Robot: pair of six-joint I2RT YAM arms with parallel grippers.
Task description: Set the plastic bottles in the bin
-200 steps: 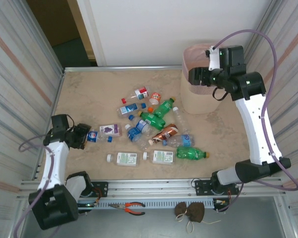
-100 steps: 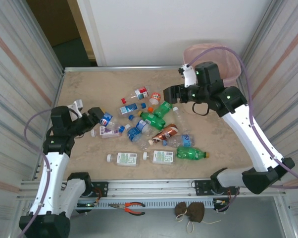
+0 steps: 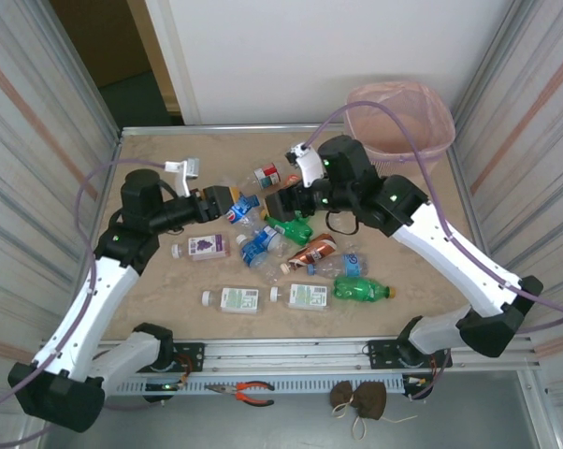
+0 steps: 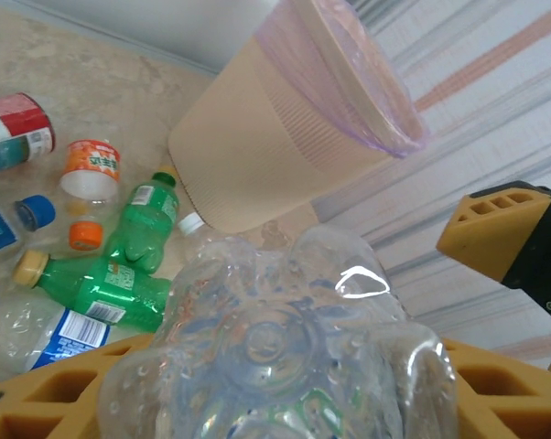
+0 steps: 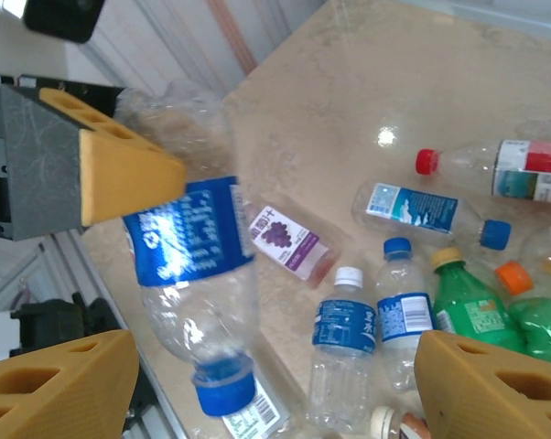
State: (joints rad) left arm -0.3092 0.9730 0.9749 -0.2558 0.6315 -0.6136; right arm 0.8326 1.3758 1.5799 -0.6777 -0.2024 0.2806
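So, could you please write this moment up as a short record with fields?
left gripper: shut on a clear blue-labelled bottle, held above the table
right gripper: open, empty, over the pile
bin: upright at the far right corner, pink liner
loose bottles: many lying mid-table, clear and green
status: held bottle not yet in the bin
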